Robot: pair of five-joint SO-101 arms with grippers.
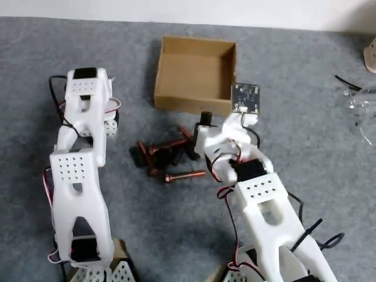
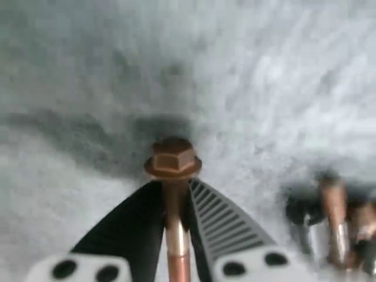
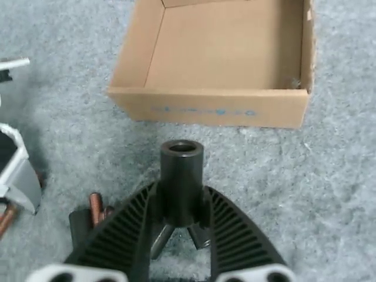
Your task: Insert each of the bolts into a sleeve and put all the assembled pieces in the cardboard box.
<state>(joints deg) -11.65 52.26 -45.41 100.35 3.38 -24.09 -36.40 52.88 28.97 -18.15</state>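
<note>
Bolt pile [image 1: 160, 156] and cardboard box [image 1: 189, 103] crowd the middle ground

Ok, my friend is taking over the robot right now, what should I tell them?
Left gripper: shut on a bolt, just under its head.
Right gripper: shut on a sleeve, near the cardboard box.
Pile of more bolts and sleeves lies between the arms.
Done: nothing assembled, box empty.
Left: join bolt and sleeve, box it, repeat for the pile.

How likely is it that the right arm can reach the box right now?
Probably yes. The right hand, shut on a sleeve, sits just short of the open box, with bare carpet between them.
</note>
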